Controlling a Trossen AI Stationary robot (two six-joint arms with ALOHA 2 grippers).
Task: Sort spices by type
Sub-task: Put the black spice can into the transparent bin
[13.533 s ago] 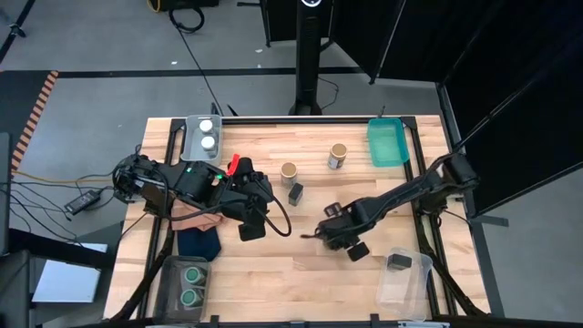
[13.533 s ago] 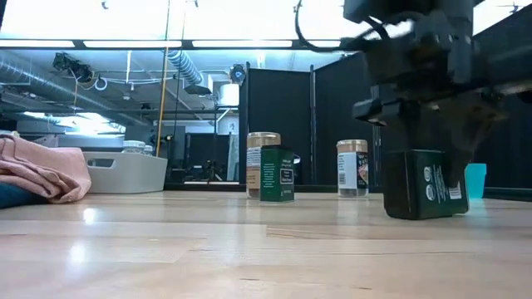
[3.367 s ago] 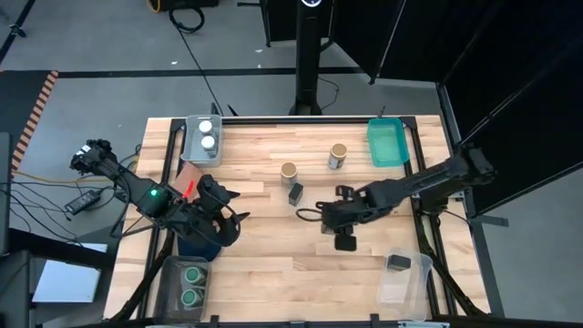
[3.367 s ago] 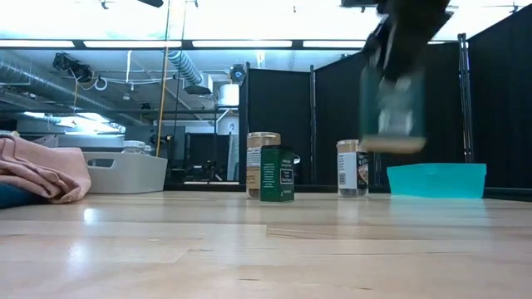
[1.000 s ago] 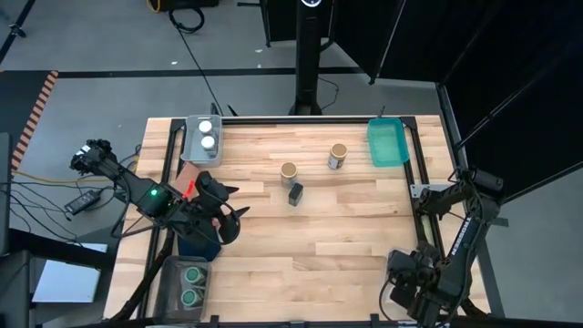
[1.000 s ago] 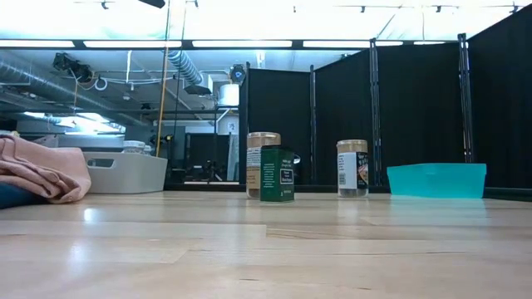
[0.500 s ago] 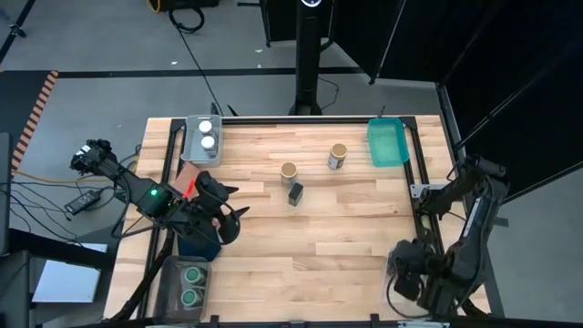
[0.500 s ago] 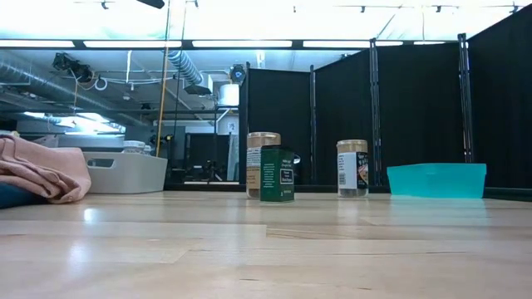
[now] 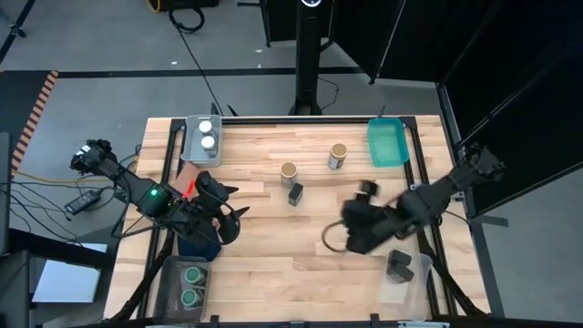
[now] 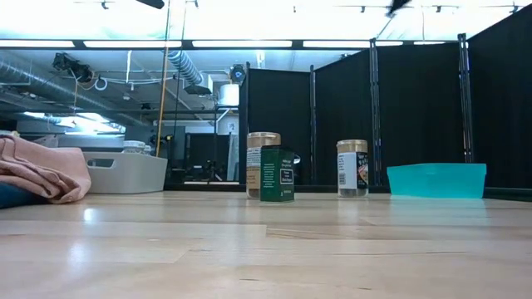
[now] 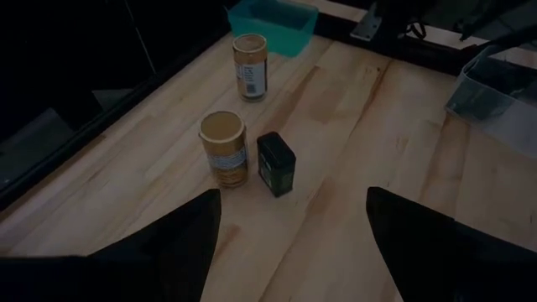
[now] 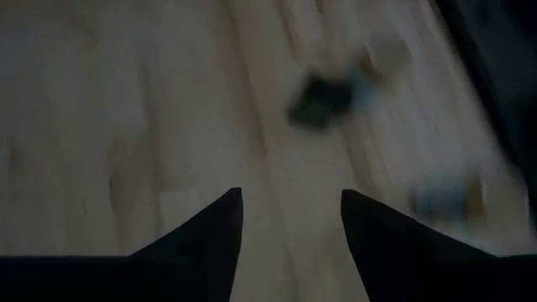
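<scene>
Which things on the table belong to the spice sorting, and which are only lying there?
For the job:
white-lidded jars
green-lidded jars
tan-lidded jars
black tin beside a tan-lidded jar
black tins in the clear bin
empty teal tray

Lying about:
pink cloth
navy cloth

Your wooden desk [image 9: 273,246] carries two tan-lidded jars [image 9: 289,172] and a black tin [image 9: 295,193] mid-desk, bins at each corner, and cloths [image 9: 196,241] at the left edge.
</scene>
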